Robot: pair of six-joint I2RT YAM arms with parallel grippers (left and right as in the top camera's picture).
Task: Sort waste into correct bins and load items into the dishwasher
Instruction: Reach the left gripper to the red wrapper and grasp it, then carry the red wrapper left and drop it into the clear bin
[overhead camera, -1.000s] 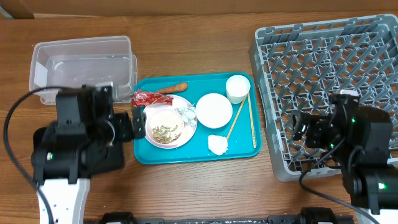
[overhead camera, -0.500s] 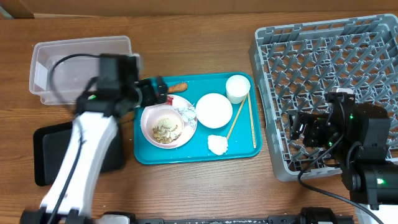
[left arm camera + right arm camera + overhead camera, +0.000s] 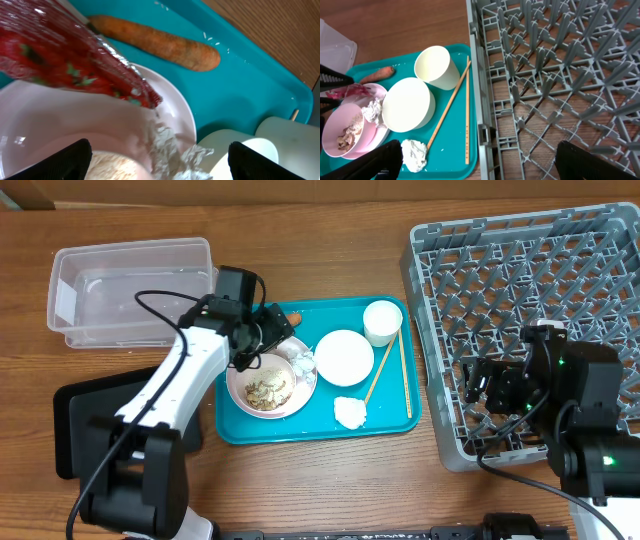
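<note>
My left gripper [image 3: 268, 332] [image 3: 160, 170] is open and empty, low over the back left of the teal tray [image 3: 310, 430]. Just ahead of its fingers the red crinkled wrapper [image 3: 65, 65] lies on the rim of the white plate [image 3: 172, 102], mostly hidden overhead. The carrot stick [image 3: 291, 319] [image 3: 157, 44] lies beyond. The pinkish bowl [image 3: 266, 385] holds seed scraps, with the foil scrap [image 3: 300, 363] [image 3: 170, 152] beside it. The crumpled tissue [image 3: 349, 412], small white bowl [image 3: 343, 357], cup [image 3: 382, 322] and chopsticks [image 3: 380, 375] lie on the tray. My right gripper [image 3: 482, 385] [image 3: 485, 167] is open over the edge of the dish rack [image 3: 530, 310].
The clear tub [image 3: 130, 280] stands at the back left and the black tray [image 3: 90, 420] at the front left under my left arm. The rack's left wall [image 3: 480, 100] runs close along the teal tray's right edge [image 3: 472, 150].
My left arm has swung from over the black tray up and right, to the wrapper at the teal tray's back left. The right arm has hardly moved.
</note>
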